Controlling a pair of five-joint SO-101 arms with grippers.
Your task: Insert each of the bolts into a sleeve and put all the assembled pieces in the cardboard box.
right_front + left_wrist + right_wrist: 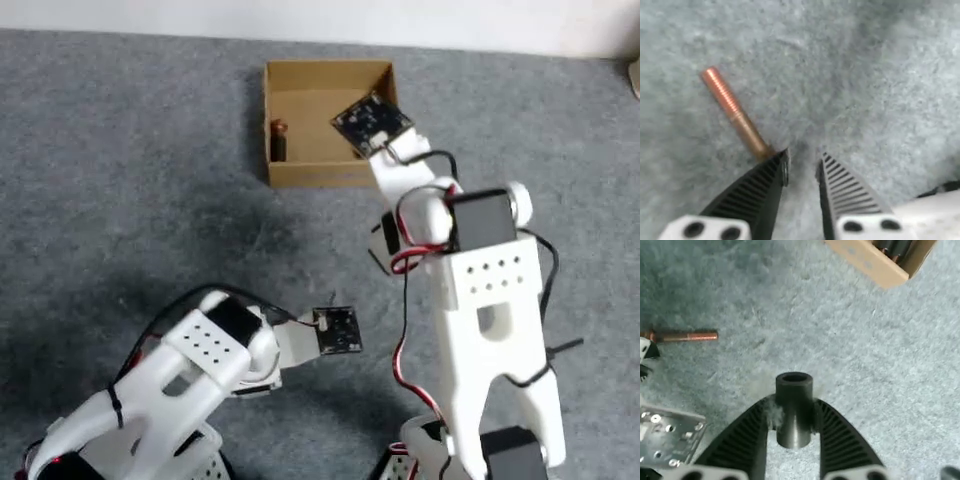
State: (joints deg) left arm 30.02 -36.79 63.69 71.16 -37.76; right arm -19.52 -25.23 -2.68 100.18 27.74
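With right gripper (793,412) shut tight on the black sleeve (794,390), hole end poking out, and left gripper (804,157) open beside the copper bolt (735,115) near six o'clock on the grey mat (120,180), maybe touching one fingertip (777,167), looks to be the joining step. Next calls for getting the left fingers around the bolt, pinching, lifting, and lining its tip up with the sleeve's hole. Then off to the cardboard box (320,175) at twelve o'clock, with one put-together piece (278,140) by its nine o'clock wall; better to mind the box walls and the right wrist's camera board (370,122) over its three o'clock side.
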